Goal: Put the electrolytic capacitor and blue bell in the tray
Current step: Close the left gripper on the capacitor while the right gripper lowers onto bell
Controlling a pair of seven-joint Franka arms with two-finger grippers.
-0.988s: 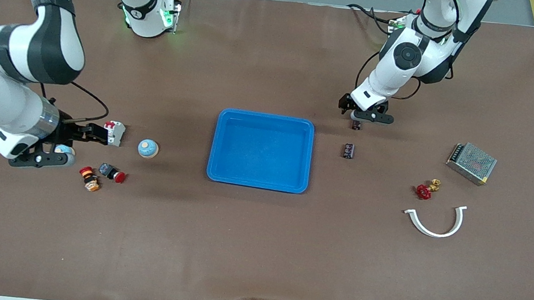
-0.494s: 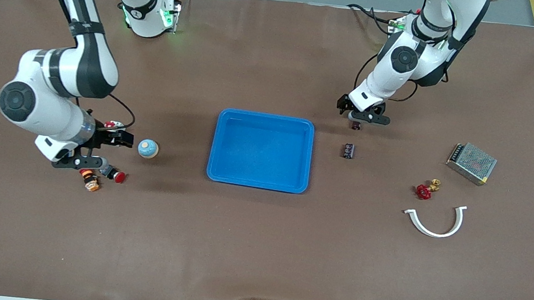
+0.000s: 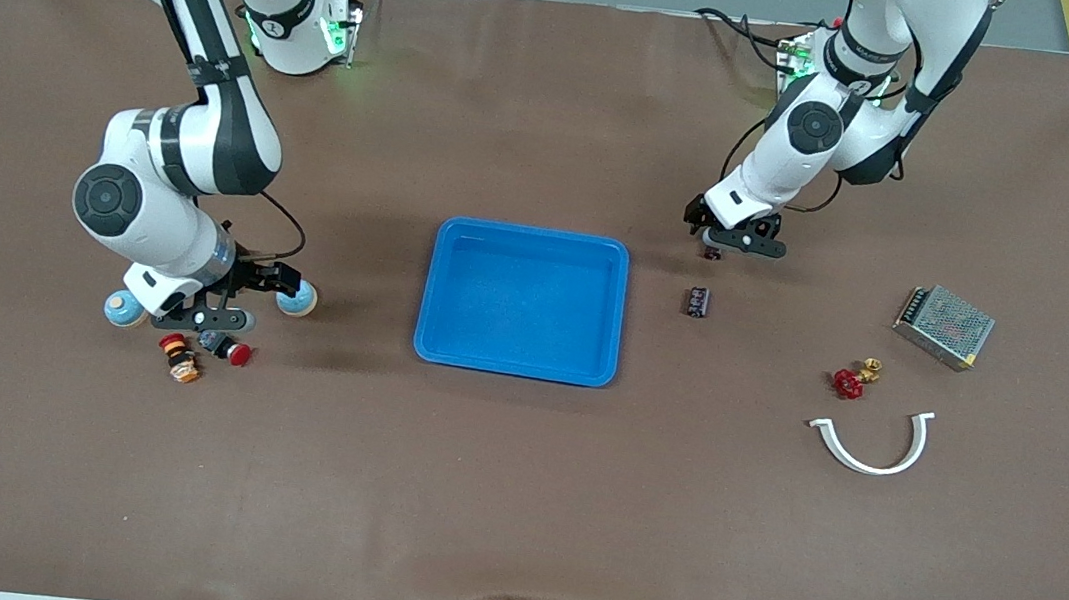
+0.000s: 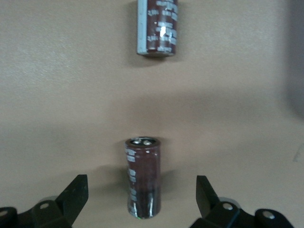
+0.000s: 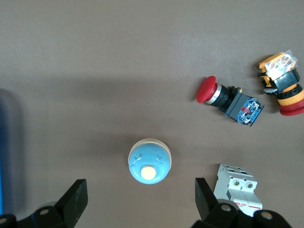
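The blue tray [image 3: 516, 358] lies mid-table; its edge shows in the right wrist view as the tray [image 5: 4, 156]. A blue bell [image 3: 301, 300] with a cream knob sits beside it toward the right arm's end. My right gripper [image 3: 248, 300] hangs open high above the table, still short of this bell [image 5: 149, 161], which lies just ahead of its fingertips [image 5: 78, 190]. A dark electrolytic capacitor [image 4: 142, 178] stands between the open fingers of my left gripper [image 4: 141, 185]. In the front view that gripper [image 3: 730, 242] hovers over the capacitor [image 3: 713, 252], toward the left arm's end.
A second capacitor [image 3: 697, 302] lies nearer the camera. A second blue bell [image 3: 124, 308], two push buttons [image 3: 227, 347] [image 3: 179, 357] and a white circuit breaker [image 5: 237, 192] crowd the right gripper. A mesh power supply [image 3: 944, 327], red valve [image 3: 849, 381] and white curved clip [image 3: 870, 444] lie toward the left arm's end.
The right arm has swung toward the tray, leaving the outer bell and nearing the bell beside the tray. The left gripper has shifted only slightly over its capacitor.
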